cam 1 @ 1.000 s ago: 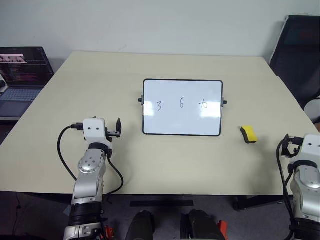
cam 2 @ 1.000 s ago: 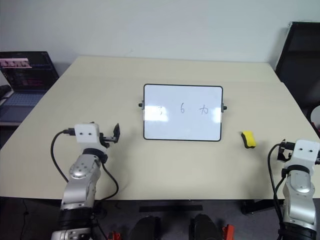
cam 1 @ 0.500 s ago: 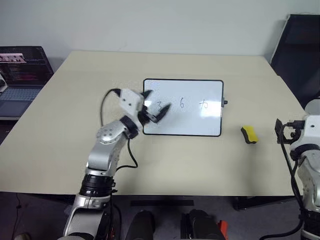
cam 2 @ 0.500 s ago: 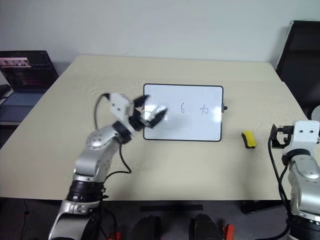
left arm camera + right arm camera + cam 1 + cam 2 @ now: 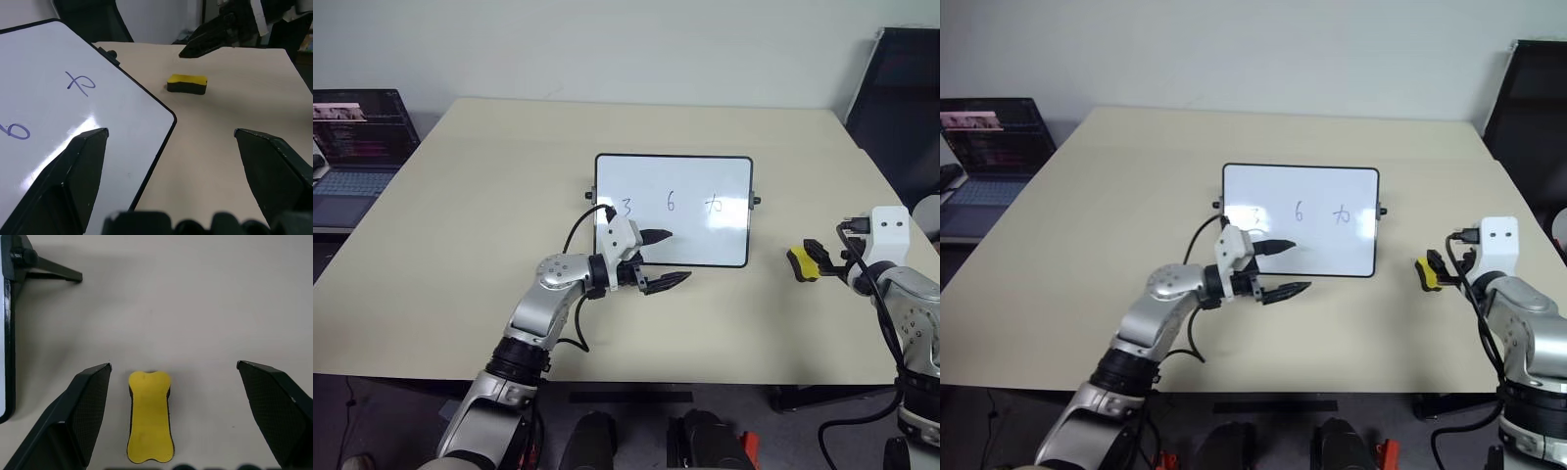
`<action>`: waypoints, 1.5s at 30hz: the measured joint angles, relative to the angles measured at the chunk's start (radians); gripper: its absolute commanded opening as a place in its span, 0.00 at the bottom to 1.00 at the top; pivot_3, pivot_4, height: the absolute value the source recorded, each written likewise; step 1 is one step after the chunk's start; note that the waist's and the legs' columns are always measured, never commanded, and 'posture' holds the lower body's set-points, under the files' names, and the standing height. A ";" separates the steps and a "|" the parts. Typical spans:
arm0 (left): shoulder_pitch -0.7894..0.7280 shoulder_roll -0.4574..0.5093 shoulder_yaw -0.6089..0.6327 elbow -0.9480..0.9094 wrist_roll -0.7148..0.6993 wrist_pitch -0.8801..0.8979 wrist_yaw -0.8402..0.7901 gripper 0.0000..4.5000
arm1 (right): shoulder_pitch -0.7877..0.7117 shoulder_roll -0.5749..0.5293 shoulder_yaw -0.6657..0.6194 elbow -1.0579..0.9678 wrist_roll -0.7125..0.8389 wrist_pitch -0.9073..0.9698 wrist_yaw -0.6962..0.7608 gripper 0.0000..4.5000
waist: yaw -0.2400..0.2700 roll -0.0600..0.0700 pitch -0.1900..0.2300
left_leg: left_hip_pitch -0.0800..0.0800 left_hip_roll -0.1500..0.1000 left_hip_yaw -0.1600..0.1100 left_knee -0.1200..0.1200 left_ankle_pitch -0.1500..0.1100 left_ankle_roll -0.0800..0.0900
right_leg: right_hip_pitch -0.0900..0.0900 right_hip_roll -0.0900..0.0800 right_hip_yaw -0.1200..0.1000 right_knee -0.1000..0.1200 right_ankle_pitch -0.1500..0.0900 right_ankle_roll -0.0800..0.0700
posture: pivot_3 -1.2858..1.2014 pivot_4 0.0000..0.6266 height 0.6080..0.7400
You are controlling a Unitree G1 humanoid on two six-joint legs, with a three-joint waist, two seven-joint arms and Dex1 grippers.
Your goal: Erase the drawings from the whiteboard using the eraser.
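Right wrist view: eraser [image 5: 149, 417] lies flat on the bench [image 5: 195, 308], between the spread fingers, touching neither.
Right hand [image 5: 818, 257]: released, jaws wide, just right of the eraser [image 5: 801, 262].
Left hand [image 5: 664, 258]: released, pointing right, over the board's near edge.
Whiteboard [image 5: 673, 230]: mid-bench, black frame, side knobs.
Drawings [image 5: 671, 204]: three marks in a row, untouched.
Eraser place: right of the board, well apart from it.
Laptop [image 5: 352, 147]: off the bench's far left, screen lit.
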 measured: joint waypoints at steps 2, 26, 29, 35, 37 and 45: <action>-0.005 -0.020 -0.011 0.038 0.038 -0.053 0.015 1.00 | -0.005 0.000 0.029 0.043 -0.005 0.000 0.016 1.00 | 0.000 0.000 0.000 | 0.000 0.000 0.000 0.000 0.000 0.000 | 0.000 0.000 0.000 0.000 0.000 0.000 | 0.52 0.24 1.00; 0.023 -0.031 -0.017 0.030 0.096 -0.123 0.082 1.00 | -0.066 0.013 0.054 0.233 -0.026 -0.029 0.034 0.31 | -0.002 0.000 0.000 | 0.000 0.000 0.000 0.000 0.000 0.000 | 0.000 0.000 0.000 0.001 0.000 0.000 | 0.52 0.24 1.00; 0.027 -0.028 -0.017 0.020 0.097 -0.122 0.083 1.00 | -0.069 0.019 0.054 0.233 -0.026 -0.030 0.033 0.19 | -0.002 0.000 0.000 | 0.000 0.000 0.000 0.000 0.000 0.000 | 0.000 0.000 0.000 0.001 0.000 0.000 | 0.52 0.24 1.00; 0.026 -0.027 -0.017 0.012 0.098 -0.121 0.084 1.00 | -0.078 0.035 0.051 0.233 -0.024 -0.029 0.020 0.19 | -0.002 0.000 0.000 | 0.000 0.000 0.000 0.000 0.000 0.000 | 0.000 0.000 0.000 0.001 0.000 0.000 | 0.52 0.24 1.00; 0.026 -0.027 -0.017 0.012 0.098 -0.121 0.084 1.00 | -0.083 0.042 0.051 0.233 -0.023 -0.029 0.017 0.19 | -0.002 0.000 0.000 | 0.000 0.000 0.000 0.000 0.000 0.000 | 0.000 0.000 0.000 0.001 0.000 0.000 | 0.52 0.24 1.00; 0.016 -0.017 0.004 0.012 0.128 -0.110 0.148 1.00 | -0.126 0.043 0.062 0.222 -0.054 -0.045 -0.011 0.19 | -0.003 0.000 0.000 | 0.000 0.000 0.000 0.000 0.000 0.000 | 0.000 0.000 0.000 0.001 0.000 0.000 | 0.52 0.24 1.00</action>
